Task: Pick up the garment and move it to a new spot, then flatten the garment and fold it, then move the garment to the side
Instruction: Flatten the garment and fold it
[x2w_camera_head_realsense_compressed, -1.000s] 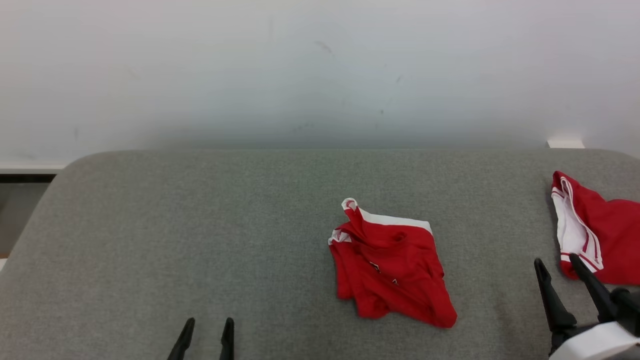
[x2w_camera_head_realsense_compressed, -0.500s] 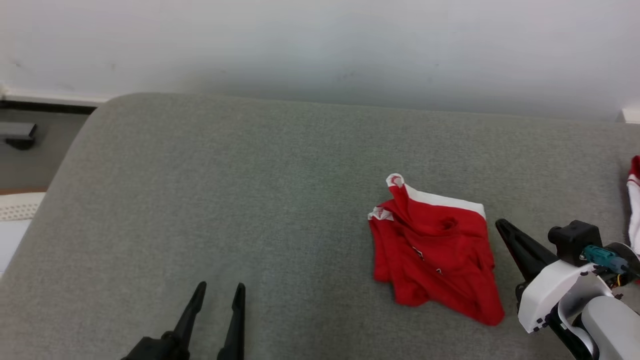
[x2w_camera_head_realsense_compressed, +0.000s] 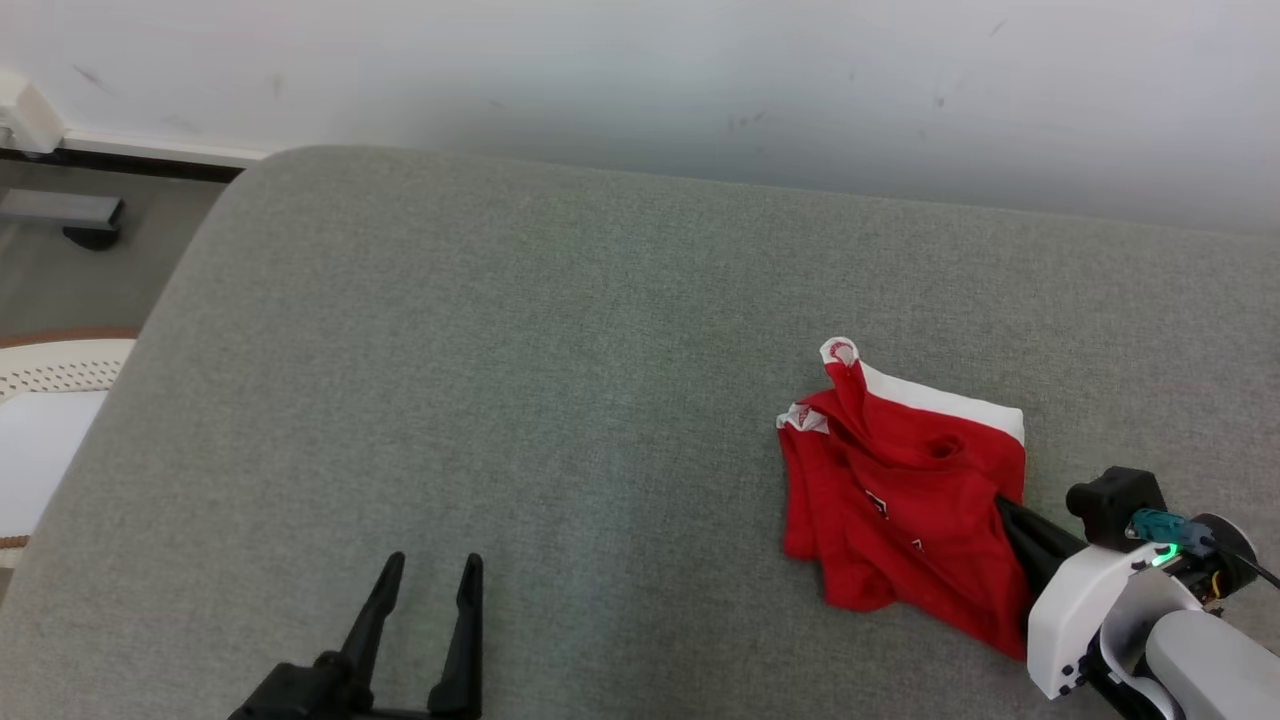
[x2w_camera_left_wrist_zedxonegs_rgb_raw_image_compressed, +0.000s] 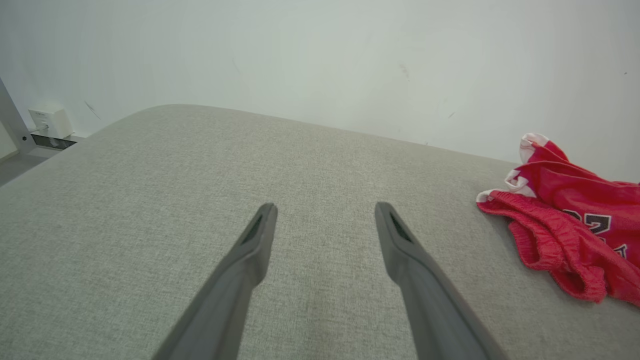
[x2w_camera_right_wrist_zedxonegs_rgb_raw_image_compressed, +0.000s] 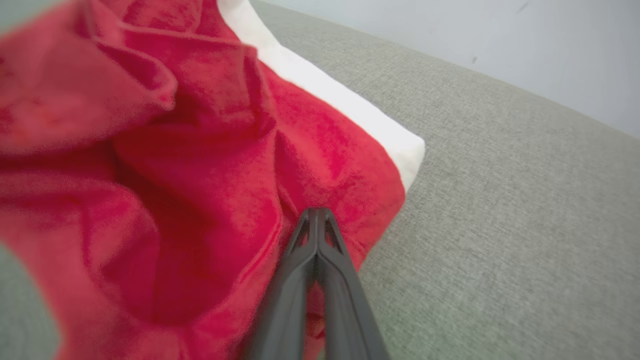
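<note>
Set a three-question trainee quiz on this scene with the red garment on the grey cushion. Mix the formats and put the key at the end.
1. True or false: the left gripper is clamped on the red garment.
2. Which fits the right gripper? A: wide open, well clear of the cloth. B: shut on the garment's edge. C: shut on a white cup.
3. Fill in: the broad band along one edge of the garment is ____.
Key: 1 false: it stands open over the grey cushion, apart from the garment. 2 B. 3 white.
</note>
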